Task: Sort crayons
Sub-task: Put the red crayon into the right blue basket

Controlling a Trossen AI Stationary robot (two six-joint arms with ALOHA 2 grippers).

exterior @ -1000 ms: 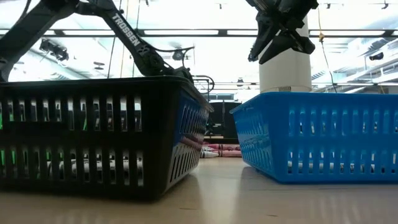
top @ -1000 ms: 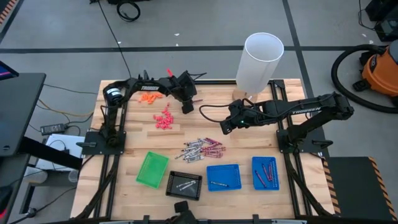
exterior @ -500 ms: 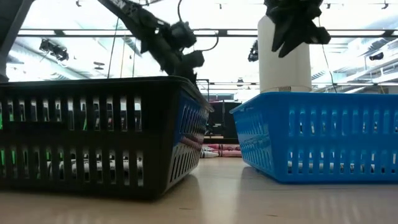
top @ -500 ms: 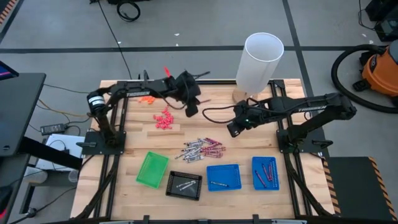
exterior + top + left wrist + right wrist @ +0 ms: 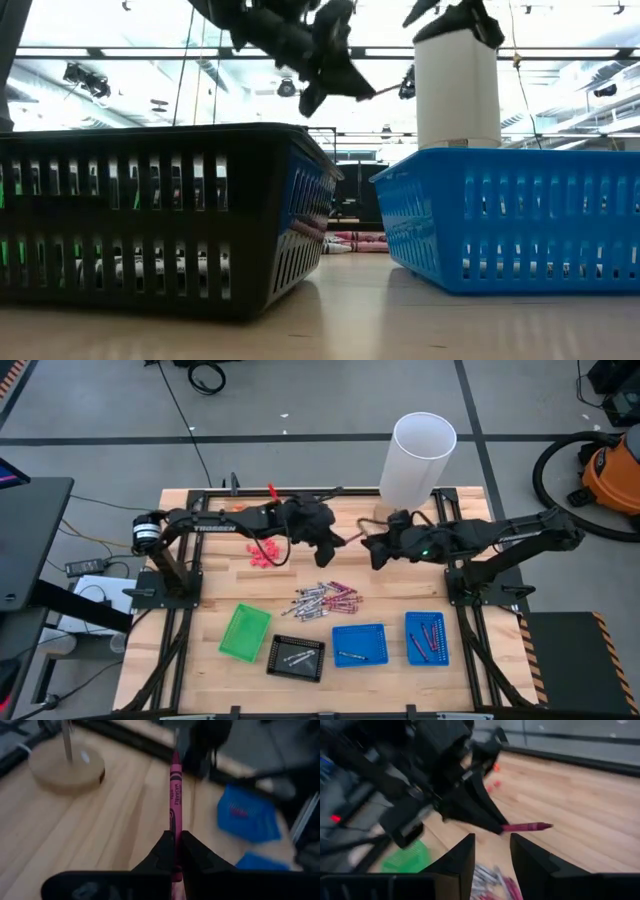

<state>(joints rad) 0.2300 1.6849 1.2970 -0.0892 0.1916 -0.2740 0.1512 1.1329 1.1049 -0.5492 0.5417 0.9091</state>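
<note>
The left arm stretches level from its base at the left across the bench's far half toward the middle, its end effector (image 5: 340,541) raised off the surface with the 2 fingers (image 5: 162,851) pinched together on a maroon crayon (image 5: 175,795) that juts straight out ahead. The right arm reaches in from the right at the same height, and its end effector (image 5: 373,550) faces the left one, just beside it, with its 2 fingers (image 5: 462,857) parted.
</note>
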